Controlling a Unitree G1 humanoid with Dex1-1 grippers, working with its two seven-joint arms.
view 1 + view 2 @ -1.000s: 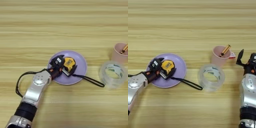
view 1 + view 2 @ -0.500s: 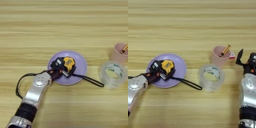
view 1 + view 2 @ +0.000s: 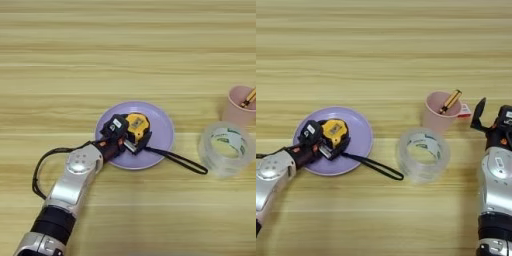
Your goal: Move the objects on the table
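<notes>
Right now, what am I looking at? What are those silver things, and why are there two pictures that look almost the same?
The silver things are a robot's two arms. Each ends in a gripper with two black fingers. Both pictures come from a camera on the robot's head, looking down at a wooden table. It has two eyes, so you get two nearly matching views.

The left gripper is on a purple plate, closed on a yellow-and-black tape measure. The measure's black strap trails off the plate. Nearby stand a clear tape roll and a pink cup with a small stick-like thing in it. The right gripper waits open at the table's right side, holding nothing.
</notes>
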